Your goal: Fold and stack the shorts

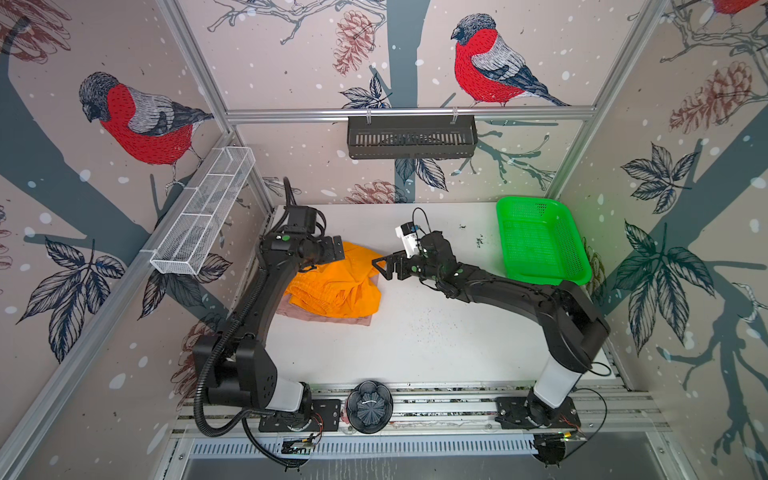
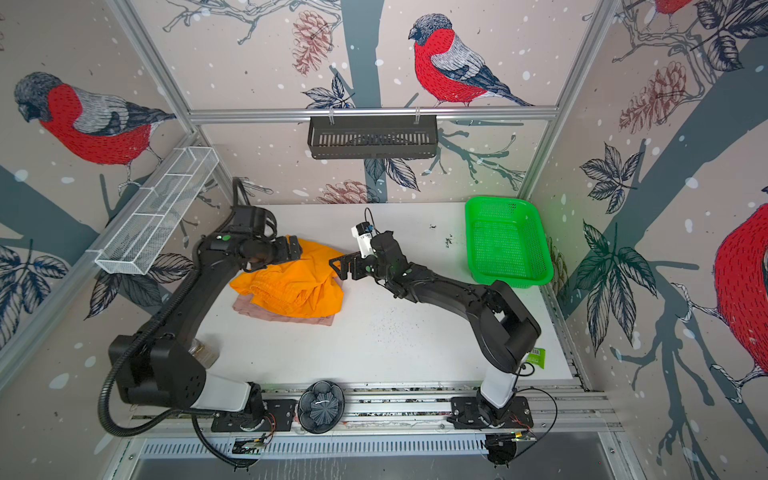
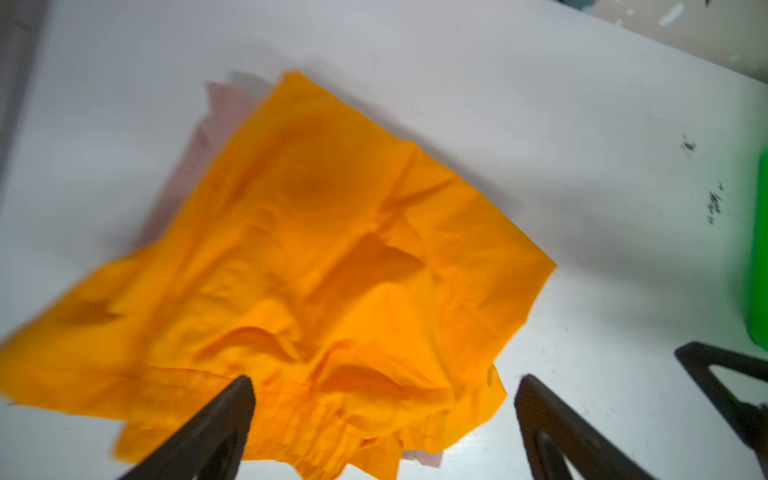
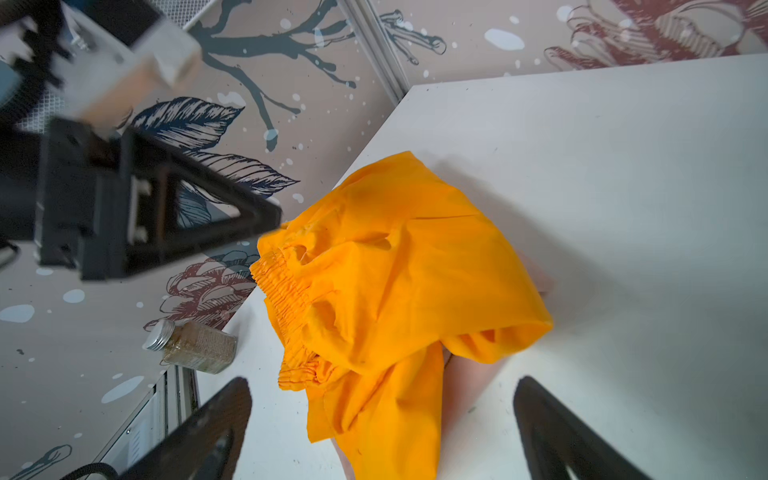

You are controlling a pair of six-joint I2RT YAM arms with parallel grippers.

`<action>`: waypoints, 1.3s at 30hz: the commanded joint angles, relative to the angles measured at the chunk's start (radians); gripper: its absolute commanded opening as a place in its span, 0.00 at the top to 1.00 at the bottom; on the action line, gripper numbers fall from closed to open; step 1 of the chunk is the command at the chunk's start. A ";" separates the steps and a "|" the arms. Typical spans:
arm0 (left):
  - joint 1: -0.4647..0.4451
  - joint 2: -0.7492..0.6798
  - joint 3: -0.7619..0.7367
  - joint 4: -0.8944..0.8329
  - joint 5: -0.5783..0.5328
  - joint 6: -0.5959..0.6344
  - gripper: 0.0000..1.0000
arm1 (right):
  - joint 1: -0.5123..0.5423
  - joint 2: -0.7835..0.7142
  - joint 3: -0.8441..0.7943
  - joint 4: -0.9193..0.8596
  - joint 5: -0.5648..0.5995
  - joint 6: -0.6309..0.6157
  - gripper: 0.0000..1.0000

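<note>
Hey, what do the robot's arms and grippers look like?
Both arms are black with a white segment near the base and green dots on joints. The left arm carries a ribbed black cable hose; the right arm has a white wrist module. Fingers are black open triangles.

Left arm [image 1: 248, 303] and right arm [image 1: 515, 286] in matte black, each with a white sleeve [image 1: 287, 394] above its base, ribbed black hose [image 1: 199, 399] looping at seven o'clock, green dots [image 1: 286, 238] on the wrists, hollow triangular fingers [image 4: 216, 432]
</note>
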 commanded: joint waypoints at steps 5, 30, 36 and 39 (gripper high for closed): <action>-0.046 -0.047 -0.211 0.231 -0.003 -0.121 0.02 | -0.023 -0.229 -0.214 -0.011 0.040 -0.048 0.00; 0.133 0.477 -0.018 0.475 -0.125 0.035 0.02 | -0.105 -0.293 -0.366 0.011 0.055 0.022 0.00; 0.193 0.666 0.261 0.395 -0.184 0.155 0.02 | -0.131 -0.274 -0.348 0.018 0.085 0.012 0.00; 0.206 0.721 0.317 0.469 -0.212 0.208 0.02 | -0.153 -0.286 -0.351 0.019 0.117 0.007 0.00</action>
